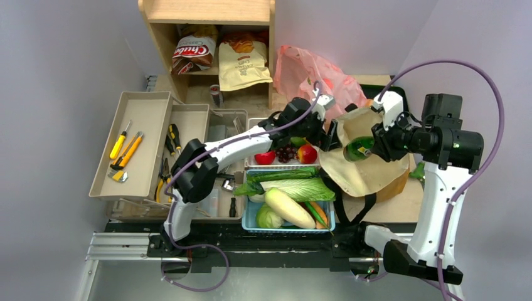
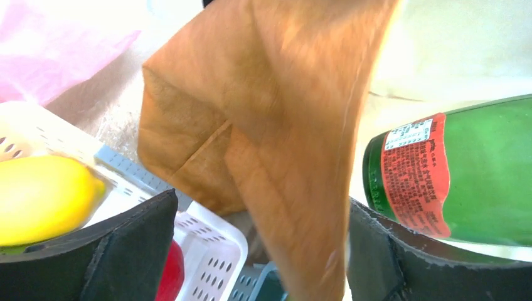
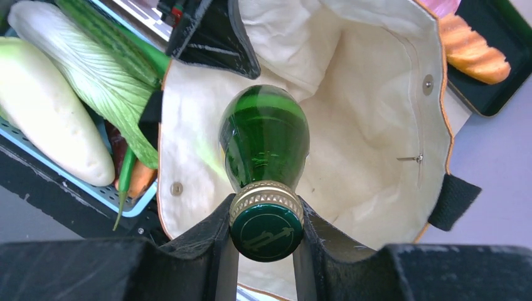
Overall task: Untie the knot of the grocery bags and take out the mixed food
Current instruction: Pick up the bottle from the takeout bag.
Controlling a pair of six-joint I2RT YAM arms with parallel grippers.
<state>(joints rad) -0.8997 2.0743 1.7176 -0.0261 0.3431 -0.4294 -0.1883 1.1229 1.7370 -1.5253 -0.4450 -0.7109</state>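
Beside the table's [image 1: 404,204] right edge, the right gripper [image 3: 266,210] clamps the capped neck of a green glass bottle [image 3: 263,135] at the mouth of the brown, cream-lined grocery bag with black straps [image 1: 361,172]. The left gripper [image 1: 327,135] has its fingers spread wide, with a brown flap of that bag hanging between them. A thin pink plastic bag [image 1: 307,72] lies at the far edge. Red apples [image 1: 307,153] and dark grapes [image 1: 287,152] sit in a white perforated basket [image 1: 279,166]. A long cucumber [image 1: 282,175] and white daikon [image 1: 288,208] fill a blue plastic basket [image 1: 285,230].
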